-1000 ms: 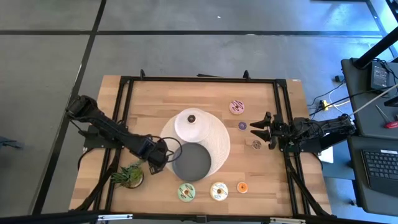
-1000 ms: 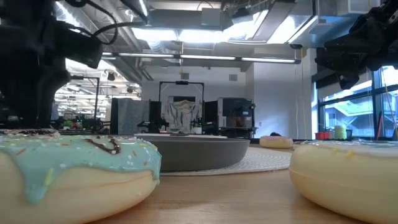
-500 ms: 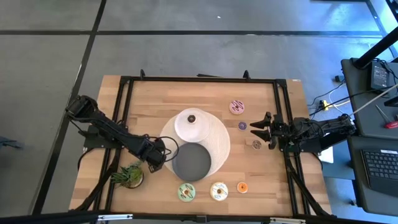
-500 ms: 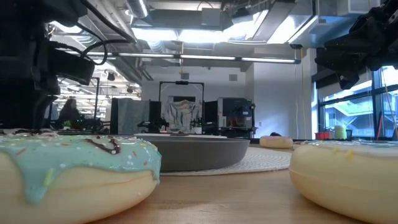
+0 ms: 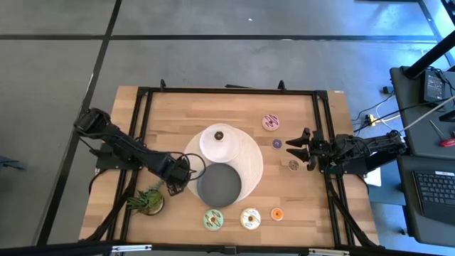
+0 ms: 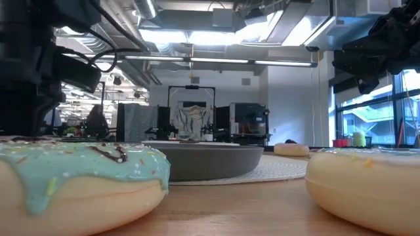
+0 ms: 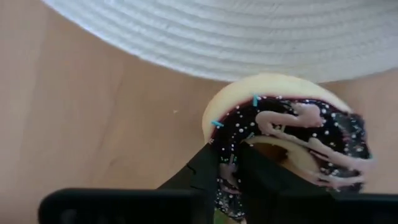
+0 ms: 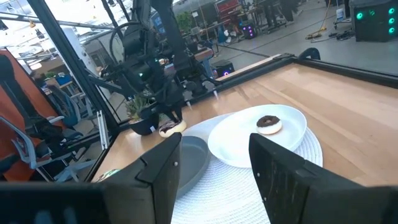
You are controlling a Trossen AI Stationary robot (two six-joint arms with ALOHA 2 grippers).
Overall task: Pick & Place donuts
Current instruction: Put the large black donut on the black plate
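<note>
1. The left gripper [image 7: 229, 171] sits low over the desk [image 5: 170, 117] at about nine o'clock from the dark grey plate [image 5: 219, 184], just off the edge of the round white mat [image 5: 250, 165]
2. Its fingers [image 7: 205, 169] are pinched together on the rim of the chocolate donut [image 7: 292, 140], one finger through the hole and one outside, a grip that suits a ring too wide to span whole
3. That donut lies on the desk, touching or nearly touching the mat's edge, so I judge the next move to be a lift and a short carry to a plate
4. The right gripper [image 5: 297, 148] waits at three o'clock on the desk, its fingers apart and holding nothing, clear of the left arm's path
5. A tiny brown donut [image 5: 219, 135] already rests on the white plate [image 5: 220, 144]
6. Other donuts are spread over the desk: pink [image 5: 271, 122] and purple [image 5: 277, 144] near two o'clock, green [image 5: 213, 220], cream [image 5: 250, 218] and orange [image 5: 277, 214] along six o'clock
7. The potted plant [image 5: 147, 200] stands close by the left arm, a snag risk on lifting
</note>
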